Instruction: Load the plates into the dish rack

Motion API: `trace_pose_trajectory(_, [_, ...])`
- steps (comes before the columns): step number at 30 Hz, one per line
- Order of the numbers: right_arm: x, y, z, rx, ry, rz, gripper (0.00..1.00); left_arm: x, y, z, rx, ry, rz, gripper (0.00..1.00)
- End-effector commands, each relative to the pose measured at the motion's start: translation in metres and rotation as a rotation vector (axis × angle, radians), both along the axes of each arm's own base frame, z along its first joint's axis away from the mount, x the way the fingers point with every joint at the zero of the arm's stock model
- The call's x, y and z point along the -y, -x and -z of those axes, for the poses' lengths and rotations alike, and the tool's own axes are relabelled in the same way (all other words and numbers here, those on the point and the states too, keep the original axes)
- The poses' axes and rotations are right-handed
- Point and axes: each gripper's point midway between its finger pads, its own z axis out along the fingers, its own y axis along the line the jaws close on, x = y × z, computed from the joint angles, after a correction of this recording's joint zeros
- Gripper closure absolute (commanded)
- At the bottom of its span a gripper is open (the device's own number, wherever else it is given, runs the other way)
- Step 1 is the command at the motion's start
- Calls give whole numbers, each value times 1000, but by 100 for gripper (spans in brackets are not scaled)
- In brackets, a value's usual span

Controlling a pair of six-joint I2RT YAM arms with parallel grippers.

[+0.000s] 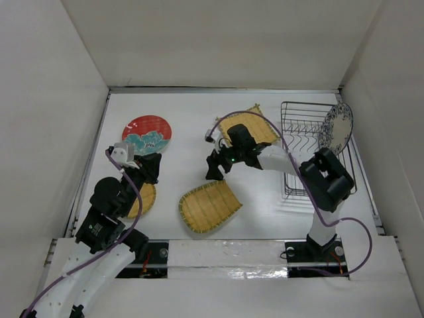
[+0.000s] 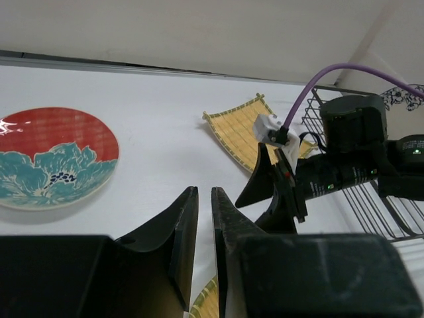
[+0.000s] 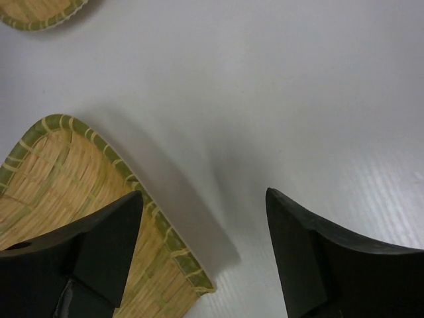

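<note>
Your right tool [image 1: 213,173] hangs wide and empty, left of the dish rack [image 1: 299,142], off its near end. The rounded-square bamboo plate [image 1: 211,205] lies flat just nearward, its far rim inside one finger, the other over bare tabletop [image 1: 278,212]. Its long axis seems to slant toward the rack. Your left tool [image 1: 152,162], narrowed to an empty slit, sits much farther left.
</note>
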Motion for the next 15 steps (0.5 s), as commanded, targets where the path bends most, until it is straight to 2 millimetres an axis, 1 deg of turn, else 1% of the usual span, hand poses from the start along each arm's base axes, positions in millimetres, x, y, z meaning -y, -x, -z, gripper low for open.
trace_pose_trajectory(1, [-16, 23, 1, -4, -2, -133, 18, 1, -6, -10, 35, 4, -5, 88])
trace_pose_trajectory(2, [-19, 30, 9, -33, 17, -156, 17, 1, -6, -10, 35, 4, -5, 88])
trace_pose_trajectory(3, [-19, 33, 14, -42, 25, -181, 16, 1, -6, -10, 32, 3, -6, 88])
trace_pose_trajectory(4, [-24, 44, 15, -63, 25, -223, 16, 1, -6, -10, 32, 3, -6, 88])
trace_pose_trajectory(5, [-27, 54, 22, -82, 47, -258, 16, 0, -5, -11, 35, 4, -8, 88])
trace_pose_trajectory(6, [-28, 59, 25, -90, 58, -277, 16, 0, -5, -10, 35, 3, -9, 88])
trace_pose_trajectory(7, [-29, 64, 28, -97, 69, -289, 16, 0, -5, -11, 36, 5, -11, 88])
trace_pose_trajectory(8, [-30, 69, 35, -109, 88, -298, 16, -1, -4, -12, 42, 7, -10, 88])
trace_pose_trajectory(9, [-29, 70, 35, -114, 91, -297, 16, -1, -4, -12, 43, 9, -10, 88])
trace_pose_trajectory(11, [-27, 73, 43, -139, 104, -301, 16, 0, -3, -13, 46, 9, -7, 88])
trace_pose_trajectory(13, [-29, 83, 49, -162, 113, -327, 21, 0, -2, -14, 50, 11, -2, 88])
trace_pose_trajectory(14, [-29, 84, 51, -166, 117, -330, 24, 0, -1, -15, 54, 15, 0, 88])
trace_pose_trajectory(15, [-30, 89, 52, -169, 120, -338, 28, -1, 0, -17, 59, 18, 0, 88])
